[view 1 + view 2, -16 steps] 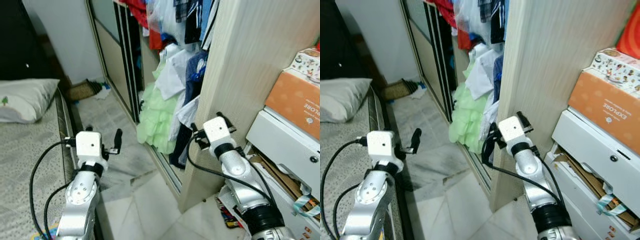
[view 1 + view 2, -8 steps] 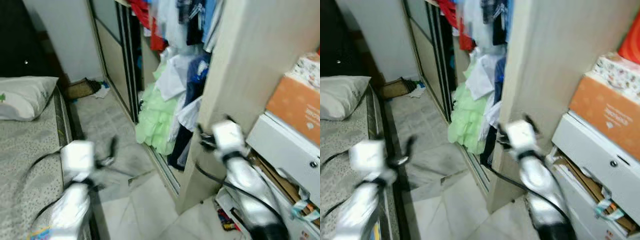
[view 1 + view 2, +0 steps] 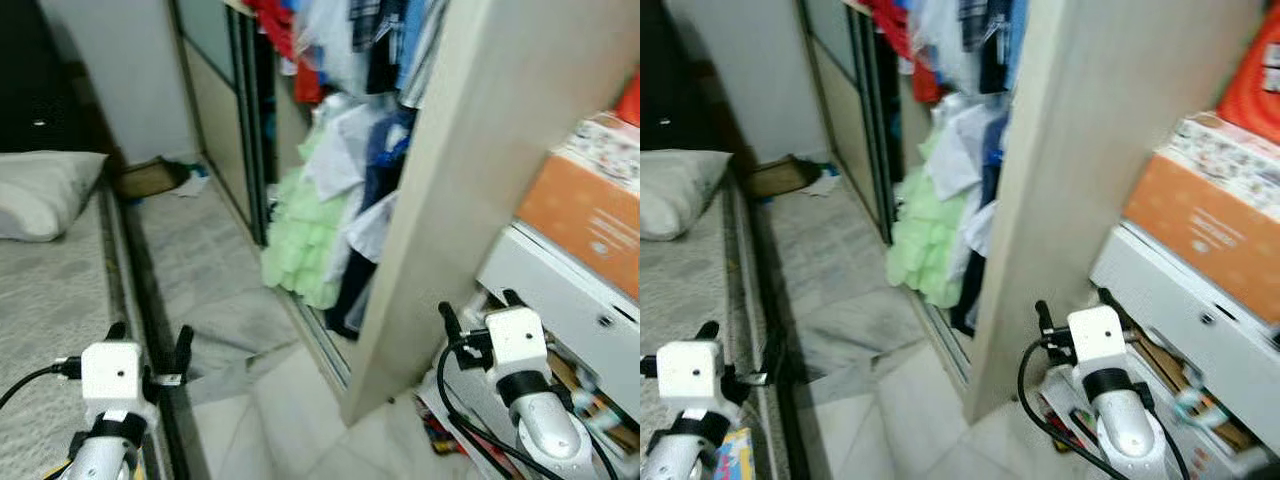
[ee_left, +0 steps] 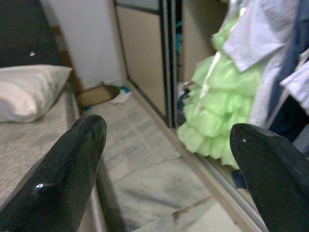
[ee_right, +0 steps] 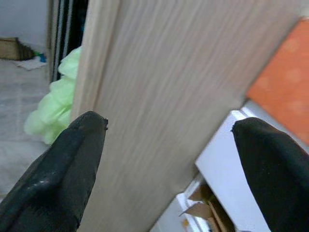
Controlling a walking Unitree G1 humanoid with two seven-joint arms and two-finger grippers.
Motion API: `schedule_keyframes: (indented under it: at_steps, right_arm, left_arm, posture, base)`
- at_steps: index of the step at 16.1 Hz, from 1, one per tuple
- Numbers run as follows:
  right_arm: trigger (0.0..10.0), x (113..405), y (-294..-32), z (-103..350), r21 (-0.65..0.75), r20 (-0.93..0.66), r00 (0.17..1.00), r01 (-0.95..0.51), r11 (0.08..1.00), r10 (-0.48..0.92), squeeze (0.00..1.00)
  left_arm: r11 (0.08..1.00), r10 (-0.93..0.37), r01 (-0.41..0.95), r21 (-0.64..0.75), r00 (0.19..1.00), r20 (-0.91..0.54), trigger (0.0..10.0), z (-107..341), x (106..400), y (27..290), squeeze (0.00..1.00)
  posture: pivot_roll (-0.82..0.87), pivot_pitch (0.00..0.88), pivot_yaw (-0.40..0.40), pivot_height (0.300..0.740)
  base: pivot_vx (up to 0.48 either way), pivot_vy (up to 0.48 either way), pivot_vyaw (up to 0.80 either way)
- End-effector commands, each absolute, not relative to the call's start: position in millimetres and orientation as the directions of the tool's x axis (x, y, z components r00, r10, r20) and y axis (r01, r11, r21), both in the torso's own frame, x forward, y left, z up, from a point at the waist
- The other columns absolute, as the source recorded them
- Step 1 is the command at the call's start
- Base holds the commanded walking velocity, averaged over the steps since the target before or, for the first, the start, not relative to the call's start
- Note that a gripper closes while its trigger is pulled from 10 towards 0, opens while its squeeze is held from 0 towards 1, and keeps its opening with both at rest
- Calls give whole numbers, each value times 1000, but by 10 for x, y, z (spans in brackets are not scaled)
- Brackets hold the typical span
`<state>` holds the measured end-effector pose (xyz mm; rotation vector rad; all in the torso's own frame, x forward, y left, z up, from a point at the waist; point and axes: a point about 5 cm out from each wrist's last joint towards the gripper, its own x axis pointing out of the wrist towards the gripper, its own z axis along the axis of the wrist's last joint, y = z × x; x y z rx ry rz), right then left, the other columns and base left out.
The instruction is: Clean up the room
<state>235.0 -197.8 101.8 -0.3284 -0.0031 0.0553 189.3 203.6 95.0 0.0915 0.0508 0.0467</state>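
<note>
- so compared to a second ago both arms sit somewhat lower in the head views; the grippers were just below mid-picture before, now they're about two-thirds of the way down; the blur from half a second back has mostly cleared, and the whole scene has slid a bit, so that part is the camera moving
- left eye view: left gripper [image 3: 147,349] hangs low by the edge of the bed [image 3: 50,290], fingers spread and holding nothing; right gripper [image 3: 476,306] is low beside the pale wooden wardrobe panel [image 3: 450,180], fingers apart too, empty; grey-veined floor [image 3: 290,430] tiles show between the bed and the wardrobe track; a pillow [image 3: 40,190] sits at the head of the bed
- right eye view: same room; a light green frilly dress [image 3: 925,245] spills out of the open wardrobe among hanging clothes [image 3: 960,60]; an orange box [image 3: 1205,225] sits on top of a white drawer unit [image 3: 1180,310] right of the panel; some small clutter [image 3: 790,178] lies on the floor by the far wall
- left wrist view: the two black fingers [image 4: 63,169] stand wide, nothing between them; past them the green dress and floor
- right wrist view: fingers [image 5: 63,169] wide open again; they face the wood panel close up, orange box off to one side
</note>
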Motion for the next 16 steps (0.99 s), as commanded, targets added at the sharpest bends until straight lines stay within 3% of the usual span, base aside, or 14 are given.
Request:
schedule_keyframes:
  at_steps: [1, 16]
  right_arm:
    - [10000, 2366, -1941, 1079, -353, 8, 998, -57, 934, 63, 0]
    - [10000, 2416, -1800, 1121, -345, -2, 993, -114, 932, 121, 0]
  left_arm:
    - [997, 22, -19, 79, 999, -38, 10000, 996, 1911, 1968, 0]
    - [997, -20, 22, 74, 999, -40, 10000, 1028, 1941, 1899, 0]
  posture:
    - [-74, 68, -39, 740]
    - [-68, 75, -44, 740]
  base:
    - [0, 0, 800]
    - [0, 0, 800]
